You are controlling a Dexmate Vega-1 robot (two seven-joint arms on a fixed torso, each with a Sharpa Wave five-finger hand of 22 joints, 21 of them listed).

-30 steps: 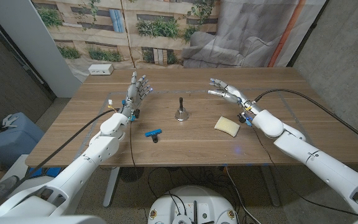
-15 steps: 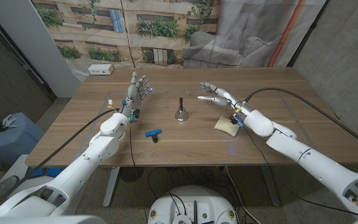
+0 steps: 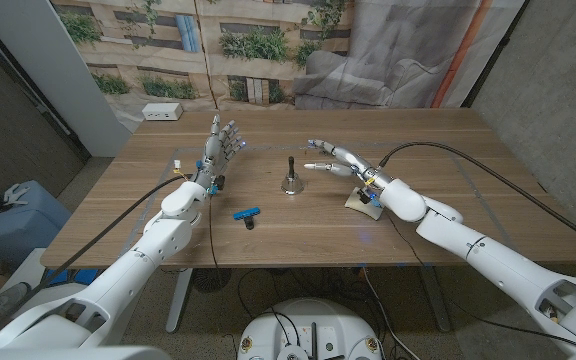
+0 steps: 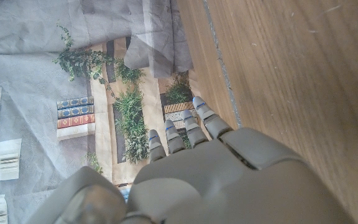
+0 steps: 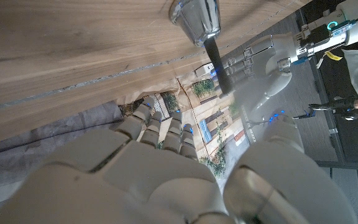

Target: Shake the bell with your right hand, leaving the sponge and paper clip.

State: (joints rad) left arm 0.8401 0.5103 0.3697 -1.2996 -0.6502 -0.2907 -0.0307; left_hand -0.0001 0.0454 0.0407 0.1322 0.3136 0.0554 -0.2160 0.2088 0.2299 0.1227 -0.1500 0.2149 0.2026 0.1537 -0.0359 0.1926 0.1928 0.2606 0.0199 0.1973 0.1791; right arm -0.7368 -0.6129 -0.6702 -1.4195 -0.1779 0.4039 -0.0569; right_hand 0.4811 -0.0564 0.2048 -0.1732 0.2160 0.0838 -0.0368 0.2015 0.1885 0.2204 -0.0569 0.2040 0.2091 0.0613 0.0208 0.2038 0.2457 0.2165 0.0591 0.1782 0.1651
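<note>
I am taking the bell [image 3: 291,180] as my landmark; it is standing upright near the middle of the desk [image 3: 438,135], its dark handle pointing up.

Well to the bell's left, my left hand [image 3: 220,148] is standing with its fingers [image 3: 231,134] straight ahead and slightly apart, holding nothing. In the left wrist view I am seeing those fingers [image 4: 191,127] showing against the printed backdrop, touching nothing.

Just in front of the bell and a little to its left, the blue paper clip [image 3: 247,213] is lying on the desk.

To the bell's right, my right hand [image 3: 346,165] is hovering with its fingers [image 3: 320,167] spread and aimed at the handle, near it but not touching. In the right wrist view the bell [image 5: 199,17] is showing beyond the hand, free of it.

The yellow sponge [image 3: 364,203] is lying further right of the bell, partly under my right wrist.

I am reading no writing anywhere.
</note>
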